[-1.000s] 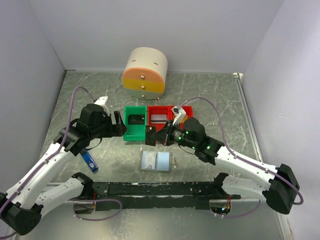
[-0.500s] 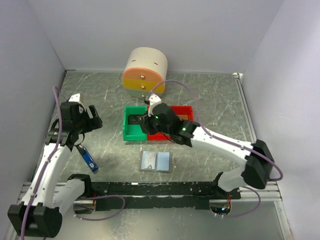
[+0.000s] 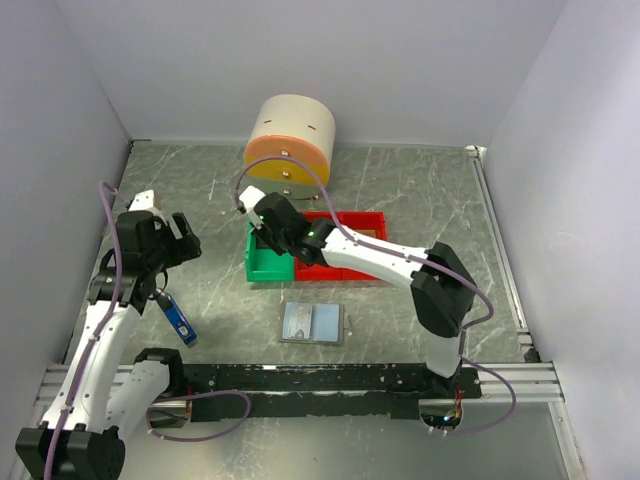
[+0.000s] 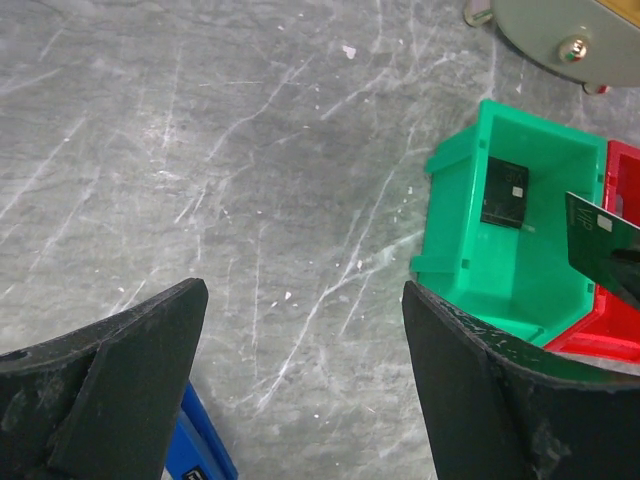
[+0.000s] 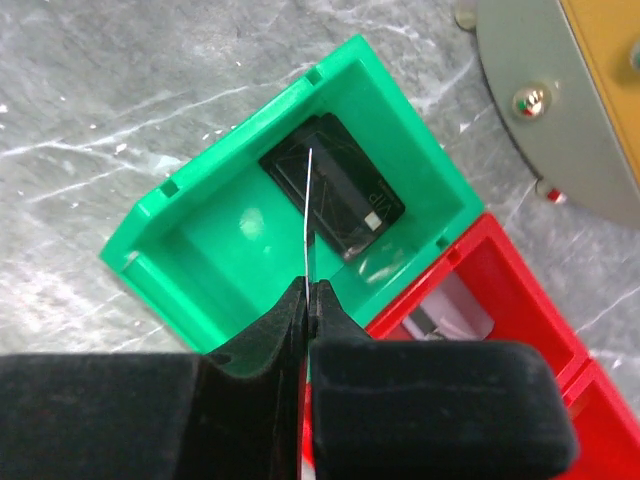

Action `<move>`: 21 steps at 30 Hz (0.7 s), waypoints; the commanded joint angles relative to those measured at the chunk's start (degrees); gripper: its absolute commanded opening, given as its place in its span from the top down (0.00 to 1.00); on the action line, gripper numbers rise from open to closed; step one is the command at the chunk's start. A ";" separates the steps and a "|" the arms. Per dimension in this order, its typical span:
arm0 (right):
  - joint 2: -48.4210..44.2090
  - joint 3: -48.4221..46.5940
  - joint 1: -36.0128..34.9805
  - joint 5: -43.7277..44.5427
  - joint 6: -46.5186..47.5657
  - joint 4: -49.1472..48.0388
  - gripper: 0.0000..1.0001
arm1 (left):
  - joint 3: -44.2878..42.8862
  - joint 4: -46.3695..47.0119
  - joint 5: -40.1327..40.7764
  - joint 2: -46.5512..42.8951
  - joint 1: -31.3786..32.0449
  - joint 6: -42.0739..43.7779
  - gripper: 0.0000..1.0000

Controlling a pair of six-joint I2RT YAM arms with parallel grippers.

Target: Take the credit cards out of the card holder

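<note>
Just above the green plastic bin (image 5: 230, 250), the right pincer (image 5: 308, 290) is clamped on a thin dark card (image 4: 590, 225) held edge-on, while a flat black card (image 5: 350, 205) lies on the bin's smooth floor. The left pincer (image 4: 300, 300) stands wide over the grey marbled surface (image 4: 200, 120), gripping nothing. Nearer the arms, the rectangular card holder (image 3: 313, 323) lies opened flat, pale bluish pockets facing up.

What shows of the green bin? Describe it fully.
The green bin is a glossy plastic open-topped rectangular tray, upright on the grey table, its side against the red bin. One black card lies flat on its floor. Above it the right fingers pinch another thin card edge-on; nothing grips the bin.
</note>
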State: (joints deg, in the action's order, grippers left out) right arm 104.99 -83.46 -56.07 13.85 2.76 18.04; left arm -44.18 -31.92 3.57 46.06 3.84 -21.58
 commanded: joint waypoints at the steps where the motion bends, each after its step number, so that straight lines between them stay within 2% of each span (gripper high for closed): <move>1: 3.71 -2.32 -0.61 1.31 14.37 -3.52 1.00 | -0.85 0.98 5.48 -3.41 -0.40 -0.97 0.09; 7: 3.94 4.85 -0.64 0.11 26.94 -13.74 1.00 | -0.12 1.16 8.45 -7.87 -0.45 -1.77 0.09; 13: 9.00 2.32 -0.54 2.43 36.25 -15.15 1.00 | 0.07 1.38 7.77 -8.44 -0.46 -1.62 0.09; 21: 14.88 1.93 -0.12 5.06 42.42 -21.28 1.00 | -0.30 0.79 8.21 -8.37 -0.50 -2.01 0.10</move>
State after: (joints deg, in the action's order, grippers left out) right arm 117.69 -80.03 -56.42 16.36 39.64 1.32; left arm -44.18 -31.94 10.46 38.41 3.84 -23.00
